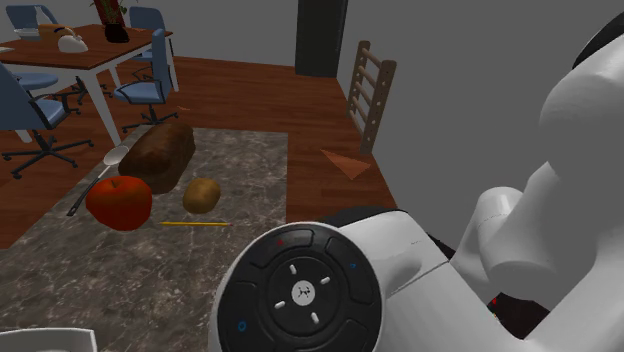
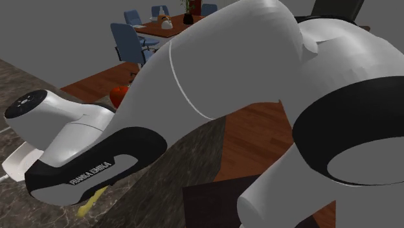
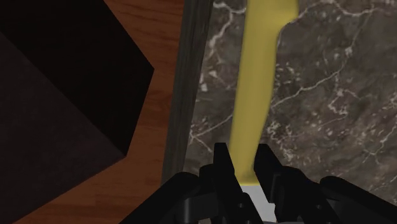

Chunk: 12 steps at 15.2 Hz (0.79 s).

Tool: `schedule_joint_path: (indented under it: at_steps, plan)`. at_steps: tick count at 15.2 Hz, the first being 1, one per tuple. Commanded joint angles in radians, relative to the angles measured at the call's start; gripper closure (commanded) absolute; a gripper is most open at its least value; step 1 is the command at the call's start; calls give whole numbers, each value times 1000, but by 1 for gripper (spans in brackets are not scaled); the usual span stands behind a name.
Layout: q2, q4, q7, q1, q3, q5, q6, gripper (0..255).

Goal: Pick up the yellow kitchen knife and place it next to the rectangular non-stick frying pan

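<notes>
My gripper (image 3: 243,160) is shut on the yellow kitchen knife (image 3: 261,76). Its two black fingers (image 3: 222,167) clasp the knife from both sides, where the yellow meets a white part. The knife's yellow length runs away from the fingers over the dark marbled countertop (image 3: 331,95), close to the counter's edge. I cannot tell whether it rests on the stone or hangs just above it. In the second exterior view a bit of the yellow knife (image 2: 90,201) shows under the arm's hand (image 2: 71,173). A white rimmed object (image 2: 18,162) lies on the counter just beside that hand.
On the countertop (image 1: 240,170) are a red apple (image 1: 120,202), a brown potato (image 1: 202,194), a dark loaf (image 1: 160,155), a spoon (image 1: 100,175) and a thin yellow stick (image 1: 195,224). The dark stand (image 3: 51,127) and wooden floor lie past the counter's edge. Table and chairs stand behind.
</notes>
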Motion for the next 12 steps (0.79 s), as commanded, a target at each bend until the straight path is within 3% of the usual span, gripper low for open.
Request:
schedule_joint_path:
  at_steps: [1,9,12]
  plan:
    - [25,-11,20,-8,11,-24,27,255]
    - [127,-58,119,-31,45,-139,126,255]
    - [127,-58,119,-30,44,-139,126,255]
